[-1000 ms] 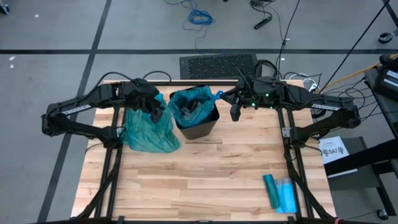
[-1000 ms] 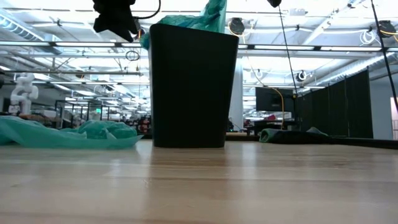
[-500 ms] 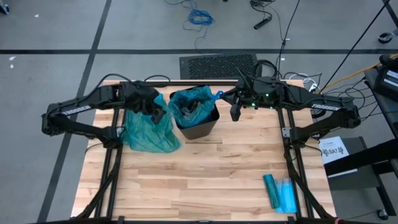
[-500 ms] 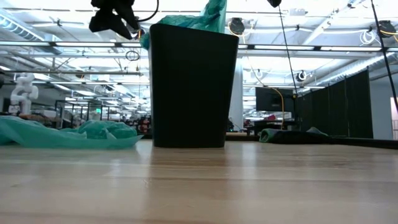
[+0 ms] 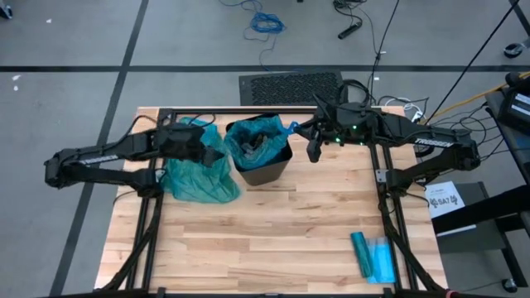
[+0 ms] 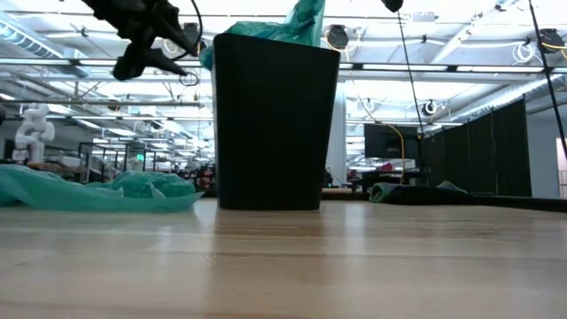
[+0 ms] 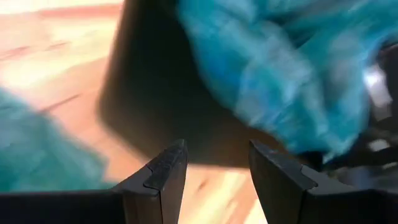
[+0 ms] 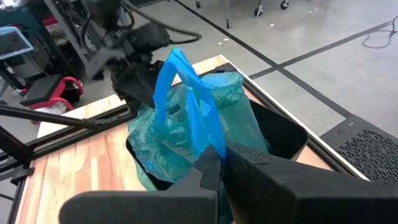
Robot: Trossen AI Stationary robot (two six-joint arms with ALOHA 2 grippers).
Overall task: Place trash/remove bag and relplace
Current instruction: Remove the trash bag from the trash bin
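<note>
A black bin point(image 5: 263, 170) stands near the far edge of the wooden table point(image 5: 273, 240), a teal bag point(image 5: 255, 136) bunched in its mouth. The right gripper point(image 8: 219, 163) has its fingers closed on the bag's blue handle loop point(image 8: 186, 102), holding it up beside the bin's rim. The left gripper point(image 7: 211, 171) hangs empty with fingers apart, above a second teal bag point(image 5: 199, 174) that lies crumpled on the table just beside the bin. From the left wrist, bin and bag are smeared and hard to read. At table height the bin's dark wall point(image 6: 275, 124) blocks all sight of its contents, and the left gripper is cut off at the picture's top. From above, dark shapes sit within the bag's folds, and crumpled grey trash can be made out there. A flat blue-teal packet point(image 5: 373, 257) lies at the table's near right corner.
</note>
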